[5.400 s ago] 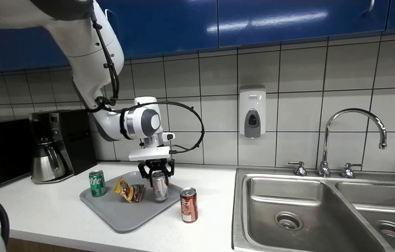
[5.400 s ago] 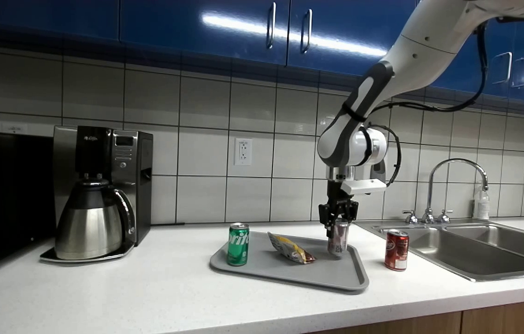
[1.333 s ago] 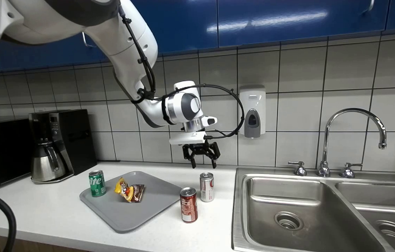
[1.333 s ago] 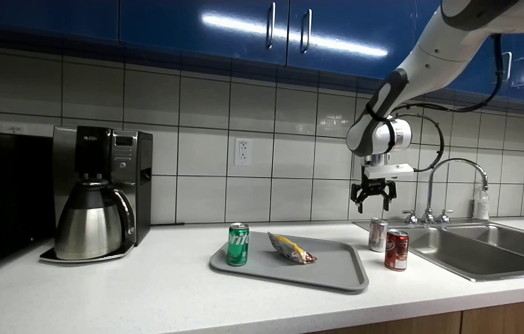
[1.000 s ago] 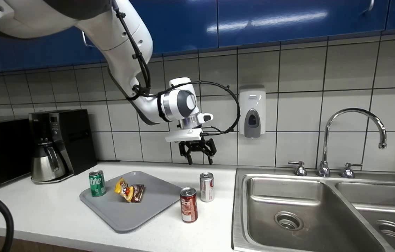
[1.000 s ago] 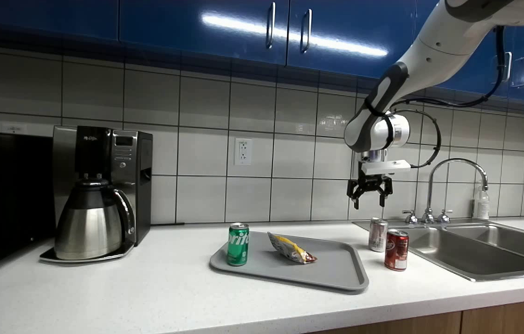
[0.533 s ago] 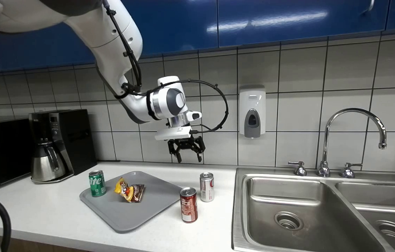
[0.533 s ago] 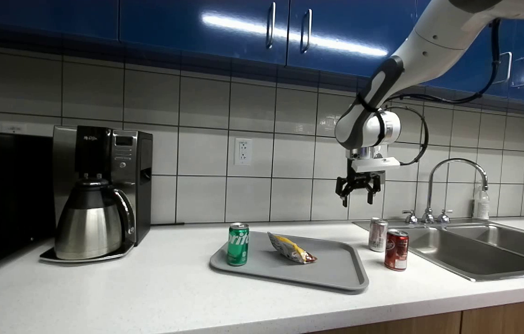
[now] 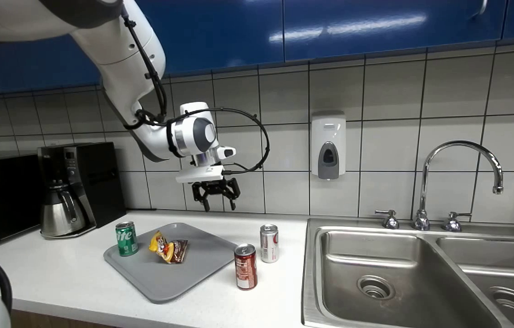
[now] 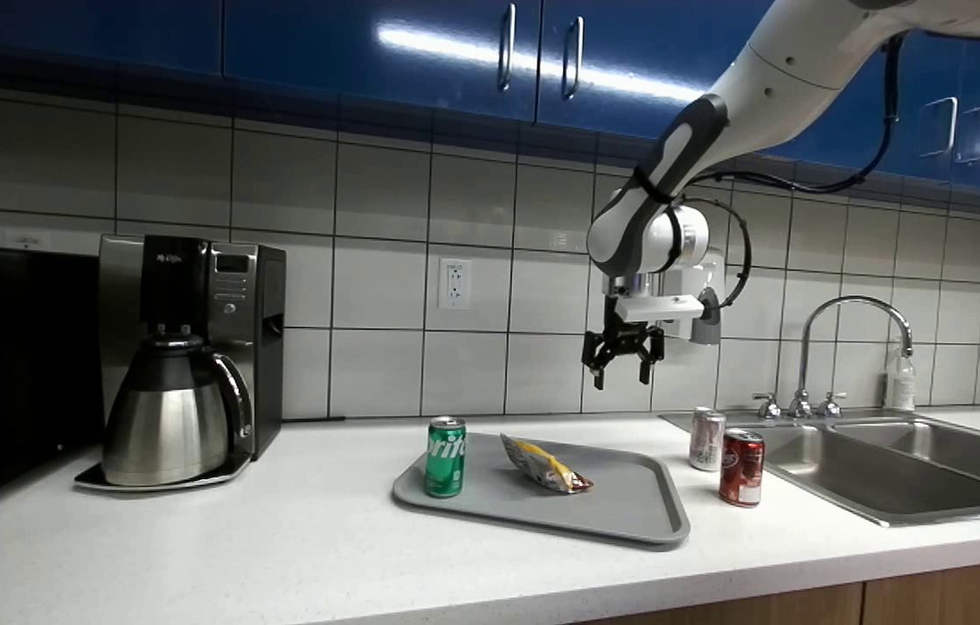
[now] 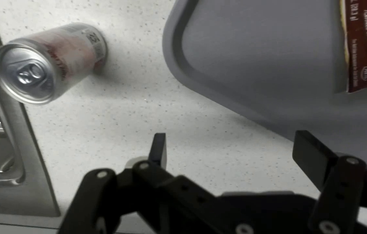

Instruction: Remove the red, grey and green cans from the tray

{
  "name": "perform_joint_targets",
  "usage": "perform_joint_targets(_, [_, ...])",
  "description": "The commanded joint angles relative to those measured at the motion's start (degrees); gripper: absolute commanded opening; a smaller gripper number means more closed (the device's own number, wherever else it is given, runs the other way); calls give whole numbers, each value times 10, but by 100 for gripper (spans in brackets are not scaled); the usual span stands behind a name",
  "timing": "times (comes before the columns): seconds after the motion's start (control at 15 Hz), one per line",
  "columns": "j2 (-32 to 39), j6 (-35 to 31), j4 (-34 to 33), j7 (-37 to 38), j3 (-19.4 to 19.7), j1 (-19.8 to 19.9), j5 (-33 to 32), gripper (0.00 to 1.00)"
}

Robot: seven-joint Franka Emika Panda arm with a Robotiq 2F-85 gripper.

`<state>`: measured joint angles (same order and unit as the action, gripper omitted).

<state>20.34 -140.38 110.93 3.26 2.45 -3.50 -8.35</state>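
The green can (image 9: 126,238) stands upright on the left part of the grey tray (image 9: 161,282). Beyond the tray's right side, on the white counter, the red can (image 9: 245,267) and the grey can (image 9: 269,243) stand upright close together, as both exterior views show. My gripper (image 10: 622,381) hangs high above the tray's back right part, its jaws wide apart with nothing between them. In the wrist view the grey can (image 11: 56,61) lies left of the gripper (image 11: 229,146), and the tray (image 11: 251,48) fills the upper right. The red and green cans are outside that view.
A yellow and brown snack bag (image 9: 169,248) rests on the tray right of the green can. The steel sink (image 9: 375,255) with its faucet (image 9: 461,143) lies at the right. A coffee maker with a steel pot (image 10: 168,425) stands back left. Blue cabinets (image 10: 385,52) hang overhead.
Several seconds ago my gripper was around the grey can on the tray; the can now stands on the counter, released. Over the last second the open gripper has moved left, away from it.
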Motion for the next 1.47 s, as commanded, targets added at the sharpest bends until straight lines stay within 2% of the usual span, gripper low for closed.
perform_joint_targets(0.0, [-10,0,5,8,-17,-14,-2,100])
perform_joint_targets(0.4, [-12,-5,8,44,-32,-56,-14,100])
perform_joint_targets(0.47, [0,1,-1,19,-33,-44,-3,100])
perform_joint_targets(0.67, [0,1,-1,29,-35,-56,-4,100])
perform_joint_targets(1.4, [0,0,-1,30,-34,-55,-4,100])
